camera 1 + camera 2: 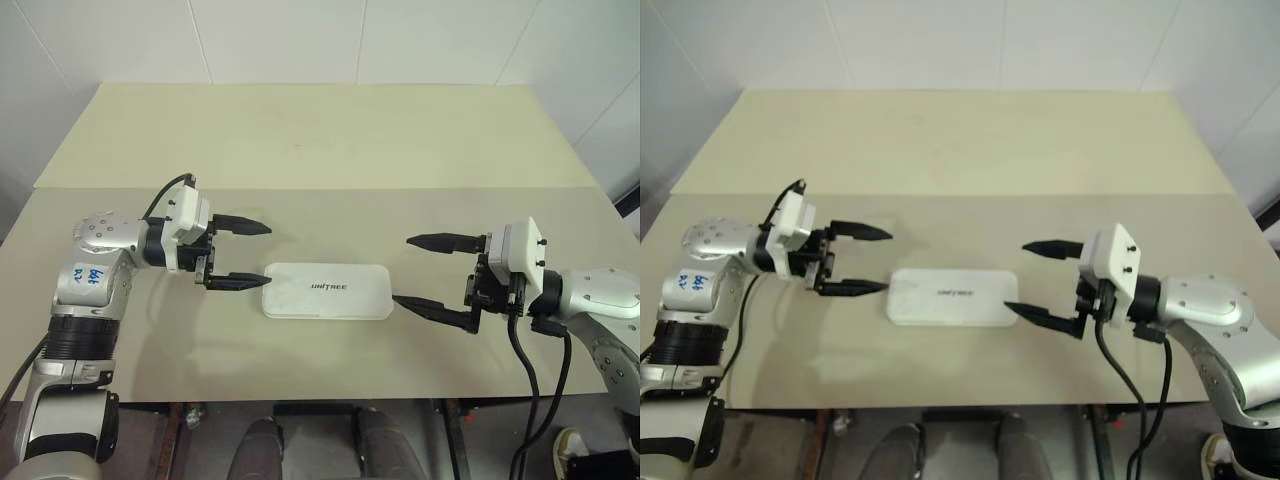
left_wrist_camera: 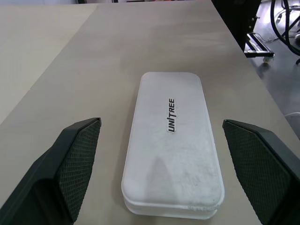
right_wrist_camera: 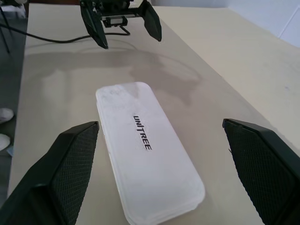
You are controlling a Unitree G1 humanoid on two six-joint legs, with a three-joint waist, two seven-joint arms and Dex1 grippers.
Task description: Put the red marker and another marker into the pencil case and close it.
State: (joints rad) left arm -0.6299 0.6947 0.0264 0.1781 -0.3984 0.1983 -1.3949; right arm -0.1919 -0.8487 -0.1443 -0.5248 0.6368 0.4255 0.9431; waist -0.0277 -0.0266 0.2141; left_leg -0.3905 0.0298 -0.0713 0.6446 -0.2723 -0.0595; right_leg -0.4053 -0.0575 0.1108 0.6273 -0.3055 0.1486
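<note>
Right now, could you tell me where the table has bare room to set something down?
The whole far half of the table, beyond the pencil case, is bare. It is crowded only along the near strip, where the left gripper and right gripper flank the case's ends.

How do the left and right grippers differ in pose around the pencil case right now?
The left gripper sits at the left short end of the pencil case, pointing right; the right gripper sits at the right short end, pointing left. The left gripper's lower finger ends just short of the case; the right gripper's lower finger ends beside its right edge. Both have jaws wide open, holding nothing, and the case lies closed.
</note>
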